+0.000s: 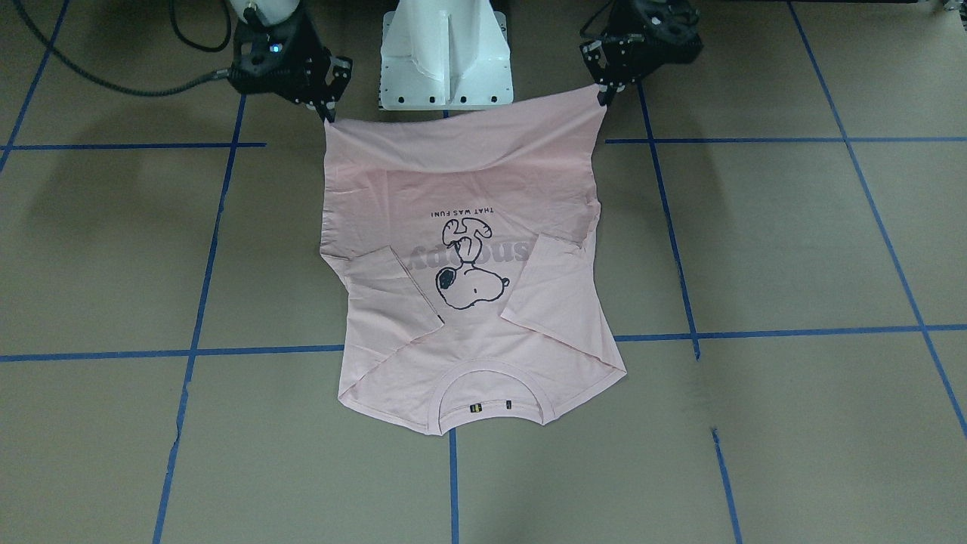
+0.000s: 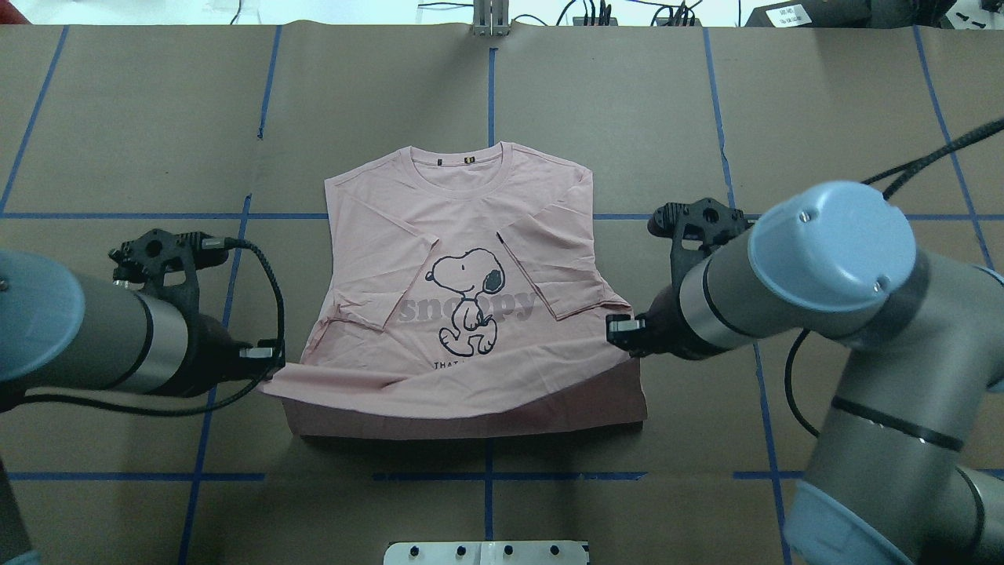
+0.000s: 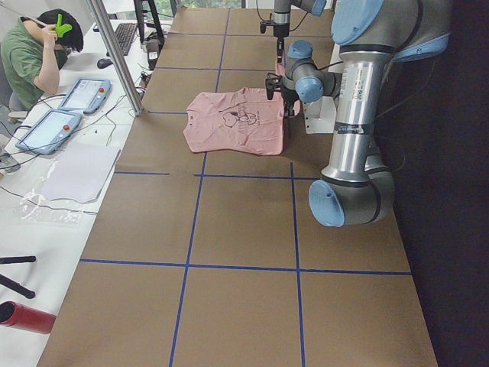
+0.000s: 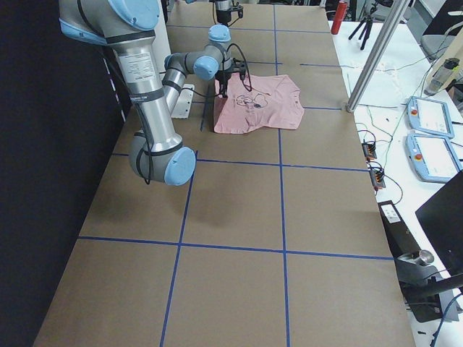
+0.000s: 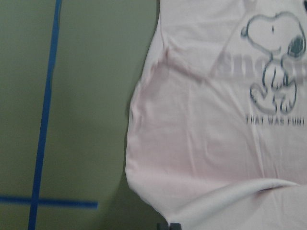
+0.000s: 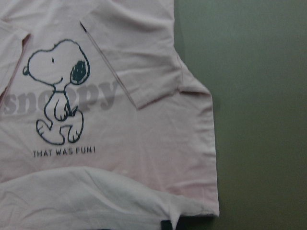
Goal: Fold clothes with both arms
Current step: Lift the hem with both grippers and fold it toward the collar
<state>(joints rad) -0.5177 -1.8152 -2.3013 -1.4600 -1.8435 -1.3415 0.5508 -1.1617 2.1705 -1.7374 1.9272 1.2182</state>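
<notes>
The pale pink T-shirt [image 2: 471, 235] lies print up on the brown table, collar at the far side, both sleeves folded in on either side of the cartoon dog print [image 2: 467, 302]. My left gripper [image 2: 271, 362] is shut on the near-left hem corner. My right gripper [image 2: 625, 329] is shut on the near-right hem corner. Both hold the hem lifted off the table, so the plain inside shows beneath it. In the front-facing view the shirt [image 1: 529, 332] hangs between the right gripper [image 1: 326, 115] and the left gripper [image 1: 606, 94]. The wrist views show the shirt [image 5: 201, 143] [image 6: 144, 139] with the raised hem at the bottom.
The white pedestal base [image 1: 446, 53] stands just behind the lifted hem. Blue tape lines [image 2: 489, 86] grid the table. An operator [image 3: 30, 53] sits past the far edge with tablets [image 3: 46, 130] on a side bench. A black cable [image 1: 91, 75] lies near the right arm.
</notes>
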